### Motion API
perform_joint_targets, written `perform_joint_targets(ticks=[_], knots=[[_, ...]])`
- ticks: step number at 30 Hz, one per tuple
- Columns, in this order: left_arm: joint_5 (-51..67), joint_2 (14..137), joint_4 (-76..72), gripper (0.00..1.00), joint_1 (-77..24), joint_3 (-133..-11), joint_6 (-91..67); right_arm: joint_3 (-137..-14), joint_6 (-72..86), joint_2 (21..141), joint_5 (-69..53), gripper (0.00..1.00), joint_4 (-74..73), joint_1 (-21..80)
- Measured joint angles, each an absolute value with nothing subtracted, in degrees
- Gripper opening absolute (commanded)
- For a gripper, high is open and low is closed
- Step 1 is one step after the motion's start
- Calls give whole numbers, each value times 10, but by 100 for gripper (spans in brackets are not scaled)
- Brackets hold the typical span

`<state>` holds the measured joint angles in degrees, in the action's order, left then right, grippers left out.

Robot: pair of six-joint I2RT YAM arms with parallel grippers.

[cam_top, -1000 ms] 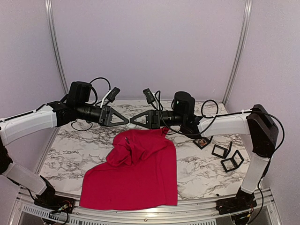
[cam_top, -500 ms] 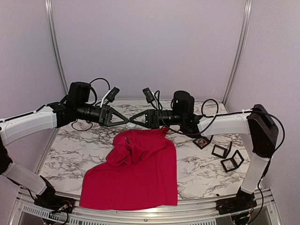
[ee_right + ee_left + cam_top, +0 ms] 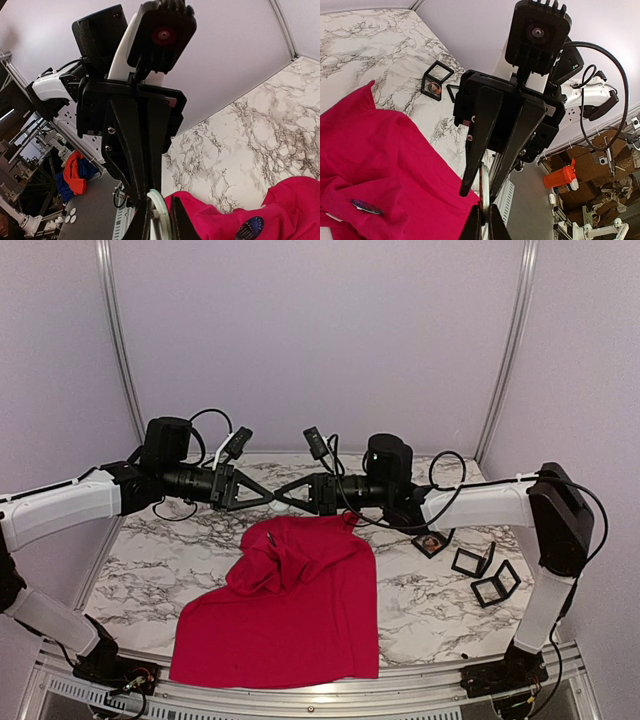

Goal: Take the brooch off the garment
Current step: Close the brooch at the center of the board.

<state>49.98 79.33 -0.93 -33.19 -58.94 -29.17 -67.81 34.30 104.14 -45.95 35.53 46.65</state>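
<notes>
a red shirt (image 3: 300,620) is spread on the marbled counter (image 3: 150,560), with its hem toward the near edge and its bunched collar end farther back. a small dark blue oval, taken to be the brooch (image 3: 366,206), is seen lying on the red cloth near that bunched end. whether it is fastened there cannot be told. a few small black boxes (image 3: 495,582) are set on the counter, well apart from the shirt on the right.

above the far end of the shirt, clear of the cloth, the two arms are pointed at each other. a second ago a small gap was seen between their tips. since then the right hand (image 3: 286,494) has been brought across to the left hand (image 3: 268,497), and the tips now meet. the left hand is closed on a thin pale disc (image 3: 484,192), held edge-on at its tips. the right hand's fingers have been narrowed and now flank the same disc. whether they press on it yet cannot be told, and what the disc is cannot be told either.

a pass of the disc between the hands is judged to be under way. the removal is judged not done, since the brooch is on the shirt and neither hand is near it.
</notes>
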Motion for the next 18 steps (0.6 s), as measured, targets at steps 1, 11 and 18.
perform_joint_targets(ticks=[1,11,18], knots=[[500,793,-10,0,-331,-589,-293,-678,342,1041,-458,11,355,467],[495,787,-24,0,-329,-583,-297,-684,343,1041,-442,13,356,471],[489,783,-34,0,-329,-579,-301,-684,359,1041,-432,16,365,472]])
